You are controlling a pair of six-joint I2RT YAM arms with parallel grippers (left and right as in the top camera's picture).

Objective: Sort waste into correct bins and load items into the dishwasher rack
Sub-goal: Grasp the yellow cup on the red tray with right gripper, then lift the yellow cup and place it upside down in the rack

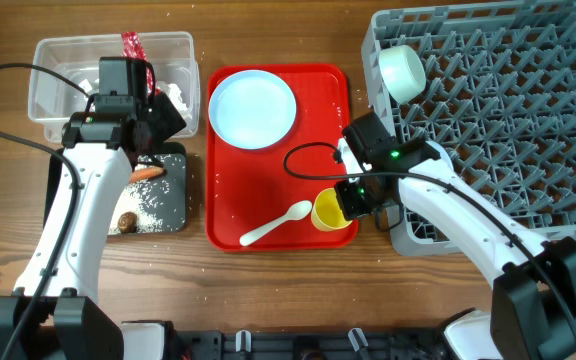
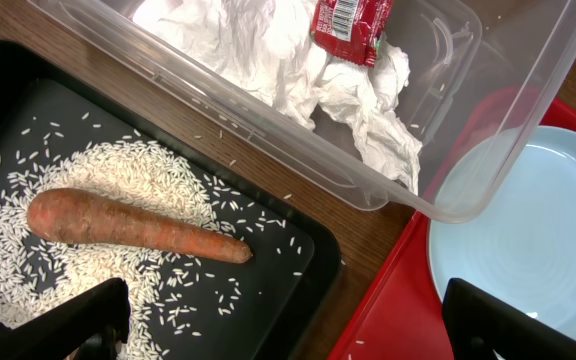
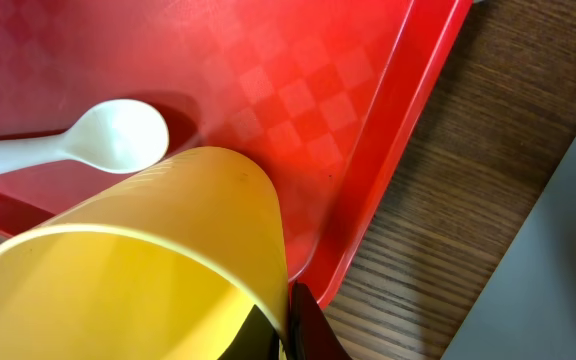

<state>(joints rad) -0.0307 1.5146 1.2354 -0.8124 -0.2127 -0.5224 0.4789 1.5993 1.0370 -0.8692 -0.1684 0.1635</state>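
Note:
My right gripper (image 1: 353, 203) is shut on the rim of the yellow cup (image 1: 329, 212), which tilts above the red tray's front right corner; the cup fills the lower left of the right wrist view (image 3: 138, 260). The white spoon (image 1: 276, 223) lies on the tray beside it (image 3: 78, 145). The light blue plate (image 1: 253, 108) lies at the tray's back. My left gripper (image 1: 153, 125) is open and empty, above the gap between the clear bin (image 1: 58, 75) and the black bin (image 1: 173, 215). The clear bin holds white tissue (image 2: 258, 50) and the red wrapper (image 2: 350, 25). The black bin holds the carrot (image 2: 133, 225), white grains (image 2: 118, 170) and a brown scrap (image 1: 125, 221). A pale green bowl (image 1: 404, 72) sits in the grey rack (image 1: 508, 110).
The red tray (image 1: 230, 225) lies between the bins and the rack, its right edge close to the rack's left wall. Loose grains lie on the wood between the bins (image 2: 268, 195). Black cables loop over the tray and the left side of the table.

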